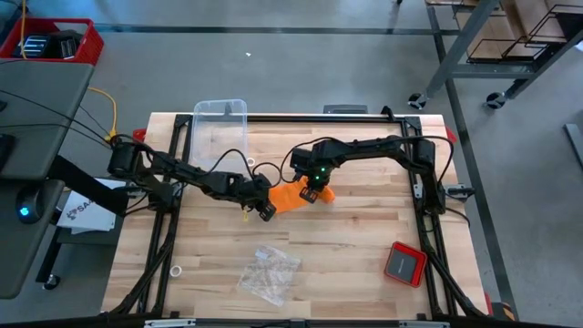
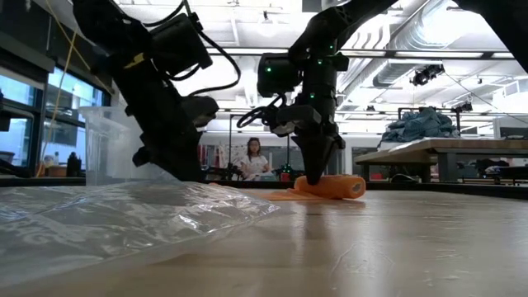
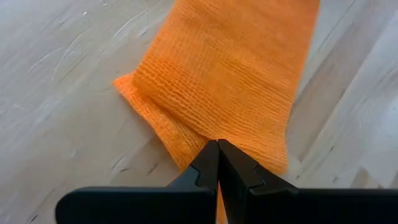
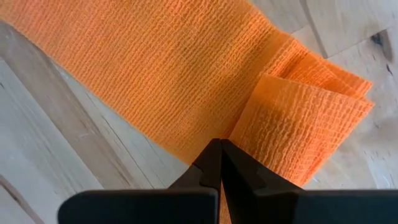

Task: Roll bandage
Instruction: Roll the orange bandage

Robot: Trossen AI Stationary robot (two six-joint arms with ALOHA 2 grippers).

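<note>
The orange bandage (image 1: 293, 196) lies on the wooden table (image 1: 364, 273) near its middle. One stretch lies flat and the right end is folded over into a stubby roll (image 2: 337, 186). My left gripper (image 1: 265, 210) is shut on the bandage's left end (image 3: 217, 74). My right gripper (image 1: 313, 192) is shut on the folded right end (image 4: 298, 124), coming down on it from above in the low view (image 2: 314, 175). My left gripper pinches the bandage's left end at its edge (image 3: 214, 135) between the two shut fingers, slanting down from the table's left. The band runs on away from the fingers, flat on the table and slack. One corner (image 3: 124, 84) is doubled under. My right gripper pinches the bandage where the folded-over layers meet the flat band (image 4: 233, 140). Its two shut fingers point down from above. Several layers (image 4: 311, 118) lie beside the fingers. The rolled end rests on the table (image 2: 346, 188).
A clear plastic bin (image 1: 221, 117) stands at the far left of the table. A crumpled clear bag (image 1: 270, 271) lies near the front, and a small red square device (image 1: 404, 262) at the front right. A small white ring (image 1: 177, 271) lies front left.
</note>
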